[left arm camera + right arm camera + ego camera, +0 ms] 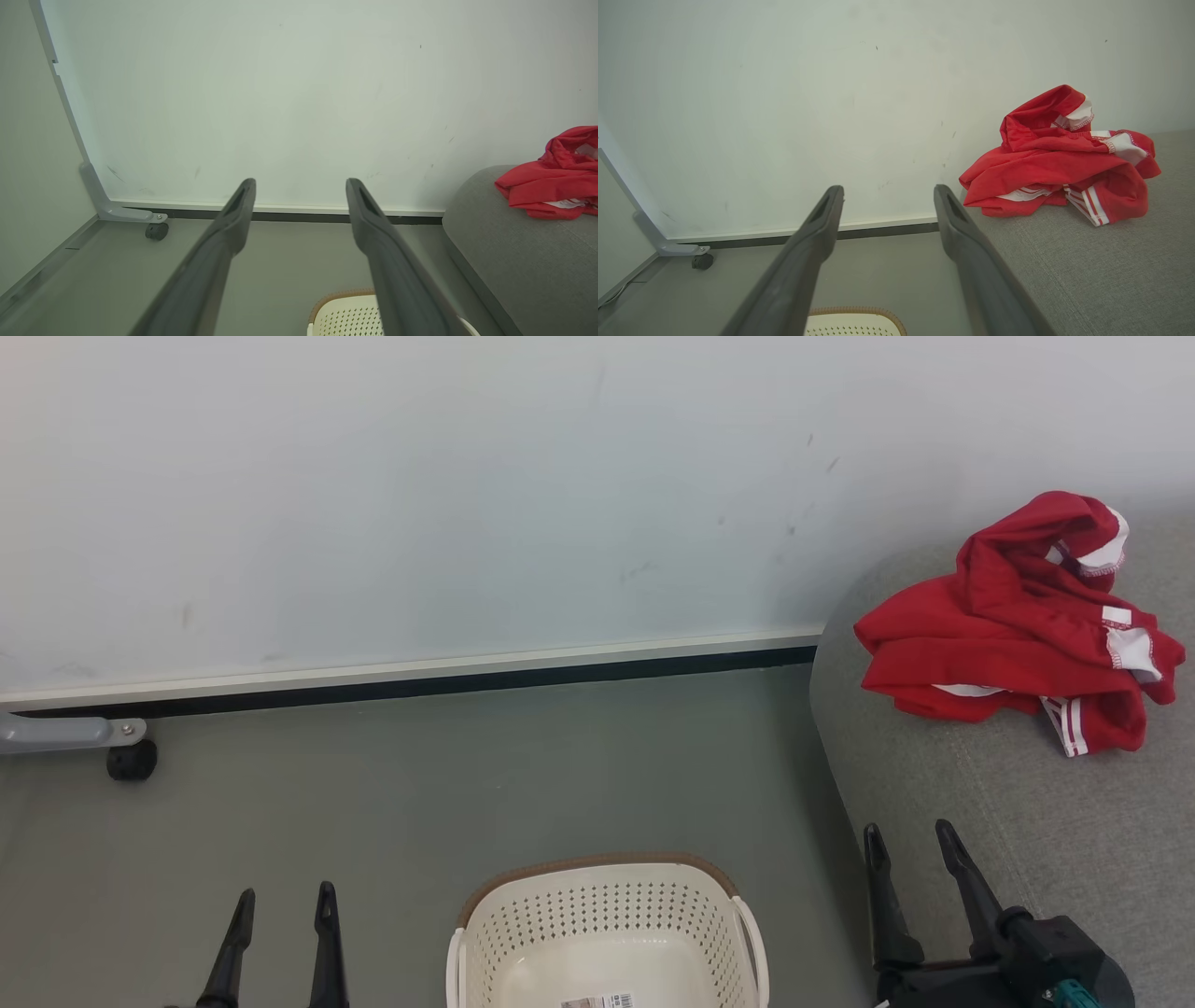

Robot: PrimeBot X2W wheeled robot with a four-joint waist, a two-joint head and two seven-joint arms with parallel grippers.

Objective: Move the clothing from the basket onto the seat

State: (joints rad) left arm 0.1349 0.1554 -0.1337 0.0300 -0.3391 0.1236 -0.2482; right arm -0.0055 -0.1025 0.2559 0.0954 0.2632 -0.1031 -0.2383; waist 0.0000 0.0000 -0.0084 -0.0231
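The pale wall (373, 504) stands ahead of both my end effectors, scuffed with a few dark marks. A light strip over a dark line runs along its foot. The grey-green floor (420, 784) lies under and ahead of them.

The seat (1027, 821), grey woven fabric with a rounded corner, lies under and beyond my right end effector (907, 829). That end effector is open, its two dark fingers spread and pointing toward the wall above the seat's near edge.

The clothing (1008, 635) is on the seat, well ahead of the right end effector and off to its right. It is a crumpled red heap with white trim and white stripes on one hem, close to the wall. I can read no print on it.

The basket (607, 905) stands on the floor between my two end effectors, just left of the seat's side. It is cream, perforated and brown-rimmed. A barcode label (597, 1001) lies on its bare bottom, the print too small for me to read.

My left end effector (286, 893) is open too, fingers parted, left of the basket and apart from it.

A grey metal leg on a black caster (131, 761) sits by the wall, far ahead and left of the left end effector.
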